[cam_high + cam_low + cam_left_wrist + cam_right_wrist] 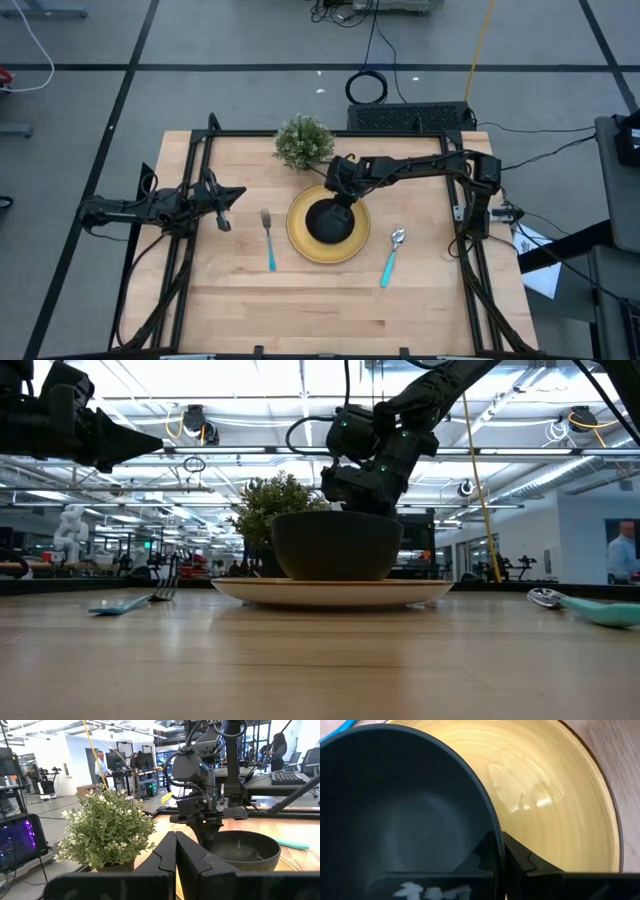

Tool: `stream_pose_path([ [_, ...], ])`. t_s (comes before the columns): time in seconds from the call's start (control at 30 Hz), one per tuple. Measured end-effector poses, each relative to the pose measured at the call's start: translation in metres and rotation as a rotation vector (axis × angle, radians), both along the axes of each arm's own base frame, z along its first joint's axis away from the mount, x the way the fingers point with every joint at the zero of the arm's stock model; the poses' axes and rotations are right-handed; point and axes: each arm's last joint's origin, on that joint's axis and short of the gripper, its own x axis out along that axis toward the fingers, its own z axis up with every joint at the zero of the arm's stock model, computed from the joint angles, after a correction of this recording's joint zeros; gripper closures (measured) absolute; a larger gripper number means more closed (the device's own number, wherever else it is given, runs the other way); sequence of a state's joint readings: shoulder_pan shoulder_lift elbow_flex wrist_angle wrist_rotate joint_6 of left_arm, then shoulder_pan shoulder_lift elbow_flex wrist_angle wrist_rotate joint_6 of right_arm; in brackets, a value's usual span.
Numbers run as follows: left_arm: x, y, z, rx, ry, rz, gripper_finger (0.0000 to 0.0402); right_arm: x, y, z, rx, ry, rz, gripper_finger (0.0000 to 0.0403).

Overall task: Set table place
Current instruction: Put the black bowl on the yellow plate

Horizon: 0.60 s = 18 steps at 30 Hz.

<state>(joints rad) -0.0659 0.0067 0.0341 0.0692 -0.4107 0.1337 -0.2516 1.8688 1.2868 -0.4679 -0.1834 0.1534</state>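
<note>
A black bowl [330,222] sits on the round yellow plate [300,238] in the middle of the light-wood table [330,310]. My right gripper [345,202] reaches in from the right, slanting down, and is shut on the bowl's far rim. A fork [268,240] with a light-blue handle lies flat on the table left of the plate. A matching spoon [391,257] lies flat to its right. My left gripper [175,845] is shut on nothing and hangs level above the table's left side, pointing at the plate. My right gripper pinches the bowl's rim [495,827] on its far side, one finger [480,862] inside the bowl and one finger [522,862] outside. The fingers slant down from above and from the far right. The bowl [335,545] stands upright with its base on the plate [330,592].
A small bushy green potted plant [304,142] stands just beyond the plate, close beside the right arm. A black metal frame [200,150] runs along the table's edges. Bare wood lies toward the near edge.
</note>
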Motion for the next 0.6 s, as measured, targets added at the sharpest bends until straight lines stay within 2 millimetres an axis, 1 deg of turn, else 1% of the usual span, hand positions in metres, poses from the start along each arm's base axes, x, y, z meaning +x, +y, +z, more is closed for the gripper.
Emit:
stream_pose_path([
  [0.13,0.000,0.000,0.000,0.000,0.000,0.000,0.0394,-0.002,0.001,0.010,-0.055,0.056,-0.001,0.0401],
  [0.27,0.000,0.000,0.000,0.000,0.000,0.000,0.0394,0.001,0.004,0.018,-0.085,0.044,0.002,0.0401],
  [0.43,0.000,0.000,0.000,0.000,0.000,0.000,0.0394,0.002,0.006,0.019,-0.087,0.038,0.003,0.0401],
  [0.6,0.000,0.000,0.000,-0.005,-0.001,-0.001,0.0394,0.003,0.006,0.015,-0.079,0.017,0.005,0.0401],
])
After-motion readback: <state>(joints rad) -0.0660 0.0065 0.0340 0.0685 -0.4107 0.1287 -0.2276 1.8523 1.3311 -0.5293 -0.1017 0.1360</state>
